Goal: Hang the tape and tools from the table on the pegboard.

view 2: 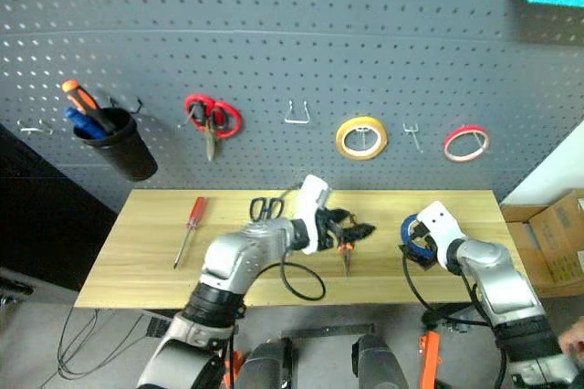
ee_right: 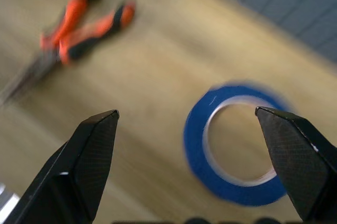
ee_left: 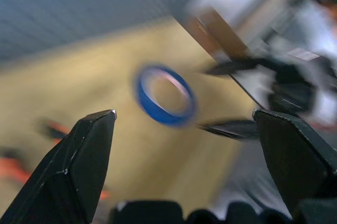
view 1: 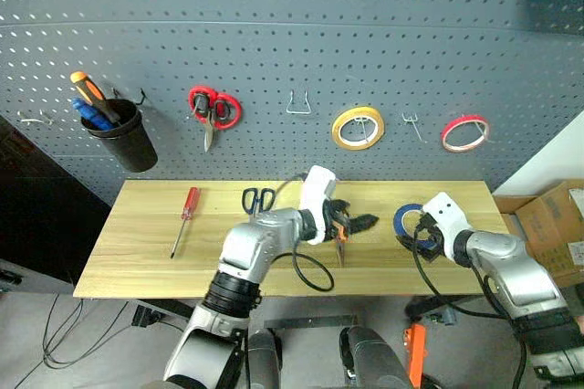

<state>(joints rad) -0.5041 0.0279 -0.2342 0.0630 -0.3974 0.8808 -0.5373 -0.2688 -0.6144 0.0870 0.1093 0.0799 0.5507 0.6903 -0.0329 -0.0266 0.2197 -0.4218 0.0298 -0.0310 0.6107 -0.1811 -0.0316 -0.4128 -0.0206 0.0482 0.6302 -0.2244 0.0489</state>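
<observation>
**Both end effectors spread wide over the table**

Black fingers (ee_right: 89, 166) of the right end effector (ee_right: 187, 116) stand apart, empty, above the blue tape (ee_right: 234, 142) lying flat on pale wood. Head views add the left end effector (view 1: 351, 222), jaws open, partly hiding the orange-handled pliers (view 1: 340, 245) on the table (view 1: 137, 252).

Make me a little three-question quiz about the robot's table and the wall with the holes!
1. True or false: the blue tape already hangs on the pegboard.
2. Which tool lies nearest the left gripper? A) red-handled screwdriver B) pliers C) dark-handled scissors
3. Fill in: both the left gripper and the right gripper have their fingers ____.

Key:
1. False; it lies on the table.
2. B
3. open
</observation>
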